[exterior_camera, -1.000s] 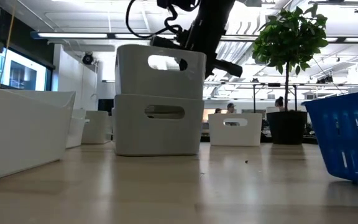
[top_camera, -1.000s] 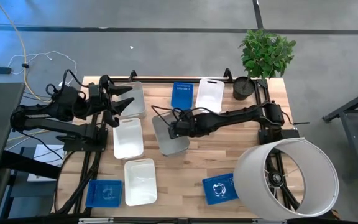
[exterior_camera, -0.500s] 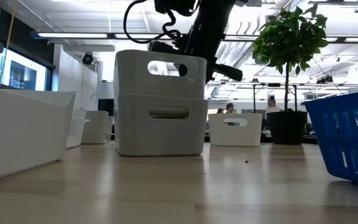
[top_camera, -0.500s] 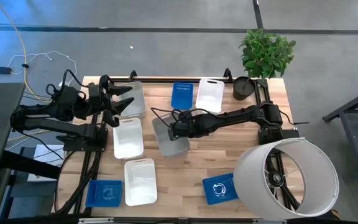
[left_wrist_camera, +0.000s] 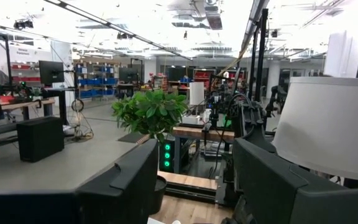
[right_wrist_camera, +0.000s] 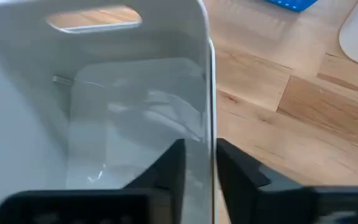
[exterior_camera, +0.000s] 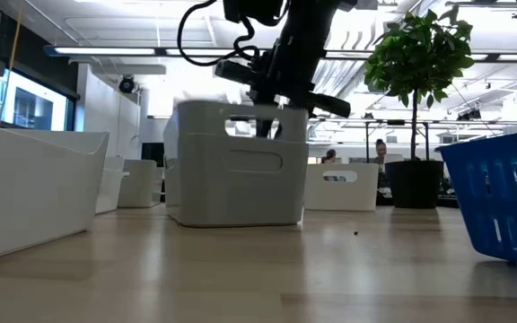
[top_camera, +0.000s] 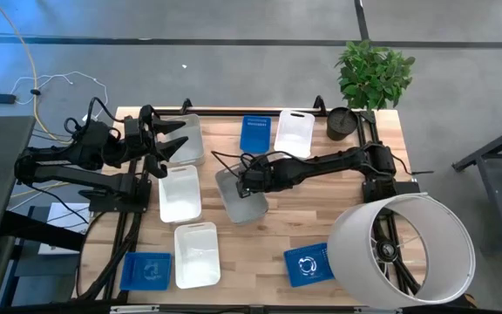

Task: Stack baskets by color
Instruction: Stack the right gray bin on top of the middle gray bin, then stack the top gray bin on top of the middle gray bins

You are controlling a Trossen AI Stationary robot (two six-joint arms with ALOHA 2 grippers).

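Observation:
Two translucent grey baskets [top_camera: 240,197] sit nested at the table's middle, the lower one flat on the wood. In the low view the stack [exterior_camera: 236,175] stands upright. My right gripper [top_camera: 247,181] slants down over the stack's far end, open, with one finger [right_wrist_camera: 166,171] inside the upper basket and one [right_wrist_camera: 241,174] outside. My left gripper [top_camera: 171,144] is held open, raised above the table's far left, with nothing between its fingers. White baskets [top_camera: 179,192] [top_camera: 197,255] [top_camera: 293,133] and blue baskets [top_camera: 254,133] [top_camera: 145,270] [top_camera: 308,264] lie around. My right gripper straddles one wall of the upper grey basket at its rim [right_wrist_camera: 209,130], coming from above on a slant. A gap shows beside the inner finger. I cannot tell whether the outer finger touches the wall. The basket rests nested in the one beneath.
A big white cylinder [top_camera: 403,249] with a wheel inside fills the near right corner. A black pot with a plant [top_camera: 342,124] stands at the far right. Another pale basket [top_camera: 186,139] lies under my left gripper. Bare wood shows between the grey stack and the cylinder.
The upper grey basket, which stood high on the lower one, has sunk down into it, so the stack is now much lower. The stack has also turned slightly on the table.

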